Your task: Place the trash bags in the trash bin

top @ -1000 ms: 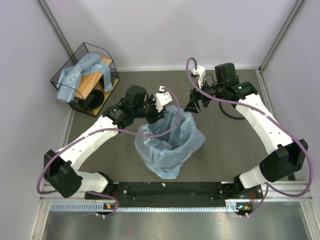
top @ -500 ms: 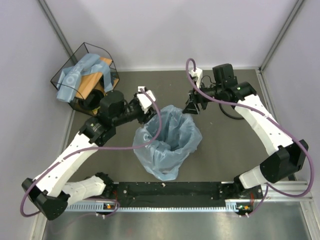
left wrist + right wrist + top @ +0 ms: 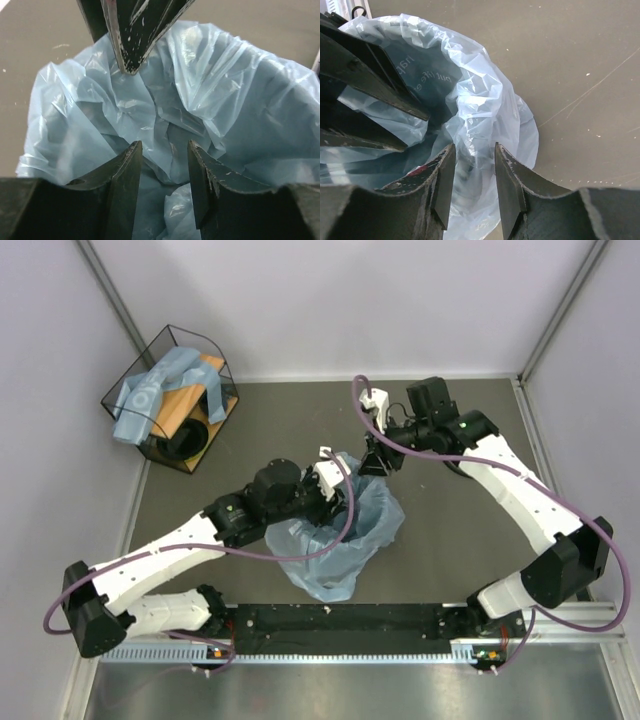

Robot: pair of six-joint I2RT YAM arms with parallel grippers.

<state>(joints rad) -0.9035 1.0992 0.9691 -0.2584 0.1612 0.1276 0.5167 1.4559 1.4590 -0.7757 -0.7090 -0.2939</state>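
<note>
A light-blue trash bag (image 3: 340, 540) is draped over the trash bin in the middle of the table, its mouth open upward. The film hides the bin; only a dark inside (image 3: 415, 60) shows. My left gripper (image 3: 335, 490) hangs over the near-left side of the mouth. It is open (image 3: 165, 145), and crumpled film (image 3: 165, 110) lies just past its tips. My right gripper (image 3: 378, 460) is at the far-right rim, open (image 3: 474, 147), with the bag's rim fold (image 3: 475, 115) between its fingers. Each wrist view shows the other gripper's fingers (image 3: 130, 35) (image 3: 370, 75).
A black wire basket (image 3: 120, 375) with a wooden base stands at the back left corner and holds more light-blue bags (image 3: 150, 395) and a dark roll (image 3: 185, 440). Grey walls close in the table on three sides. Purple cables loop from both arms.
My left arm swung out to the left, then came back over the bag's mouth. My right gripper moved left onto the bag's rim and its jaws narrowed.
</note>
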